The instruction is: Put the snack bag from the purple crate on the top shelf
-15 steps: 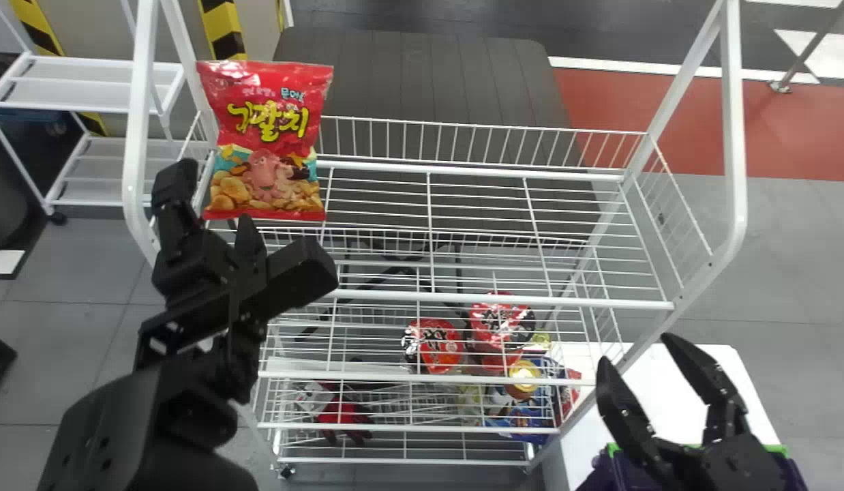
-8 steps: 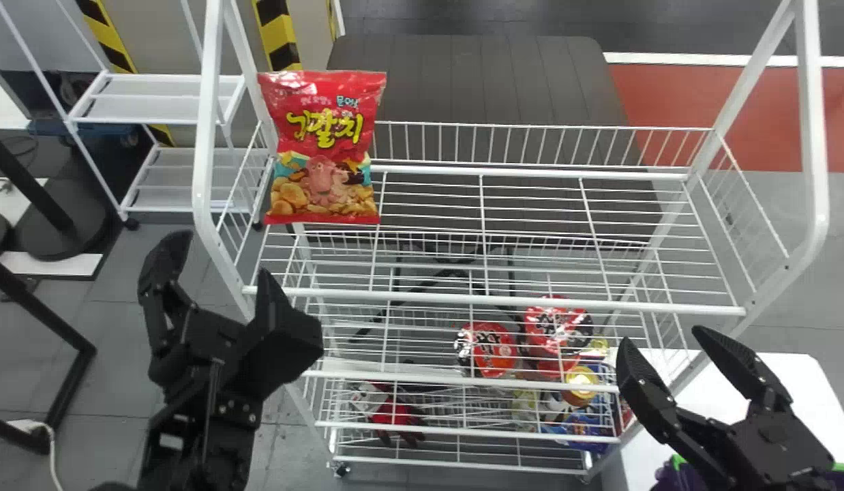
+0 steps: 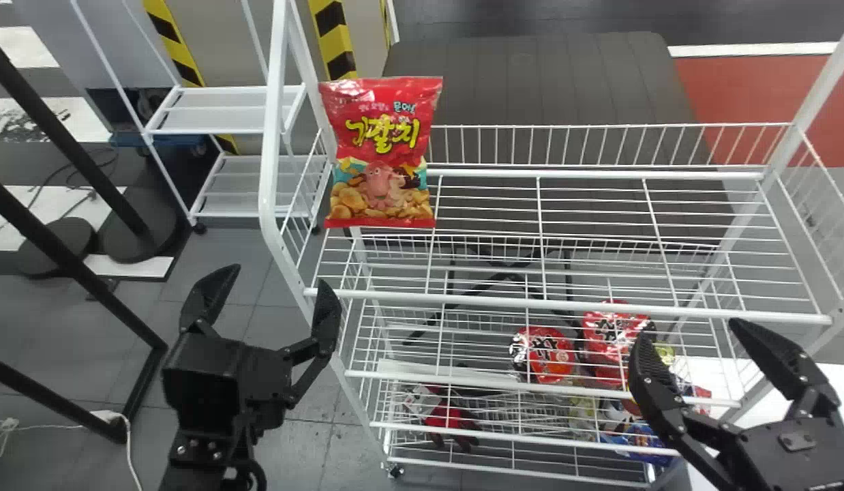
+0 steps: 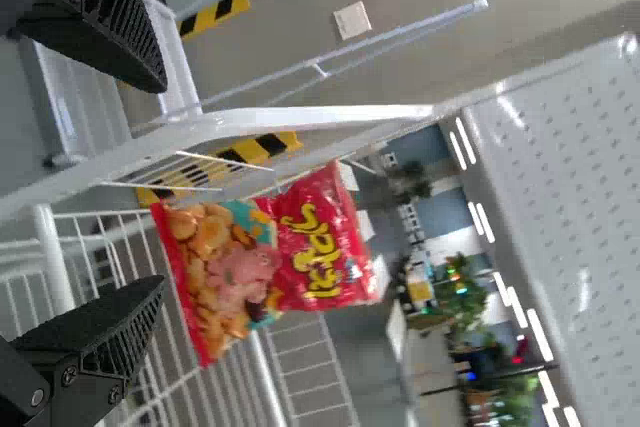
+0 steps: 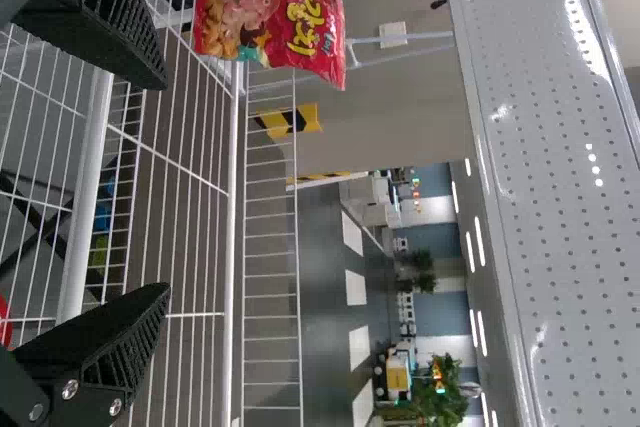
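The left gripper (image 3: 279,275) has drawn back from the snack bag (image 3: 381,153), upright on the top shelf (image 3: 565,300) beyond its jaws; it and the right gripper (image 3: 688,327) gape wide, holding nothing.

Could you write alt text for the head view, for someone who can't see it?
A red snack bag stands upright at the left end of a white wire rack's top shelf. Nearer the camera, the robot's black left fingers and right fingers are spread open, holding nothing. Red-topped containers sit lower down.
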